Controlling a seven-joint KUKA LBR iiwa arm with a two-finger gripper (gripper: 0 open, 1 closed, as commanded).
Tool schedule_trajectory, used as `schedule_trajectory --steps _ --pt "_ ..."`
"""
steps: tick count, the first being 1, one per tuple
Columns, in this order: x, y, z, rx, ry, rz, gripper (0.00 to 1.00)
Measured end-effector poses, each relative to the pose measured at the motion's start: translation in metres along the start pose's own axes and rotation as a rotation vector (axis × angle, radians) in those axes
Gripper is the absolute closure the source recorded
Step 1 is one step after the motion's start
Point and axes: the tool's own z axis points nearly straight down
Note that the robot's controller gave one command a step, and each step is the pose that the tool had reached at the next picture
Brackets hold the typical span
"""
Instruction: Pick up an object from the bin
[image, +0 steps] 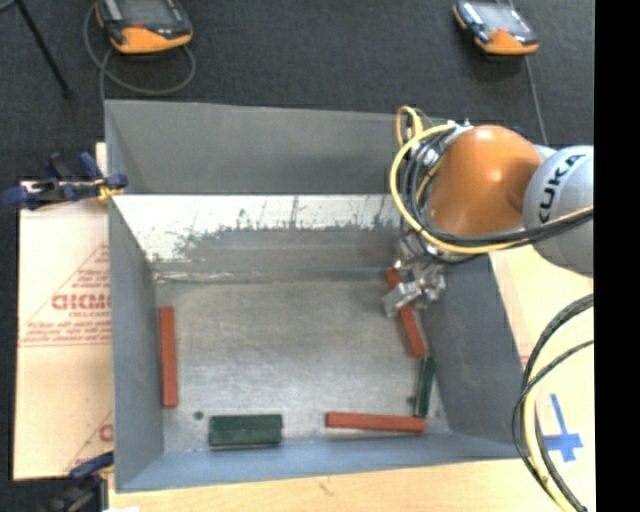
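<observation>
Inside the grey metal bin (250, 150), a long red-orange flat stick (167, 356) lies along the left wall. Near the front wall rests a dark green rectangular block (245, 430), and right of it a second red-orange stick (375, 423) lies flat along that wall. By the right wall, the silver metal gripper (411, 290) sits at the upper end of a short red-orange stick (412, 333); how wide it stands cannot be told. Just below lies a thin dark green stick (424, 388). The orange dome-shaped wrist cover (480, 180) is above
</observation>
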Motion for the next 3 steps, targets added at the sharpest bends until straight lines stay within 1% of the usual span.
schedule_trajectory --steps 1,2,3 --pt "0.012 0.014 -0.058 0.001 0.005 0.015 1.0" --pt "0.009 0.057 -0.112 -0.003 0.004 0.023 1.0" --pt "0.029 0.001 -0.112 -0.001 0.003 0.013 1.0"
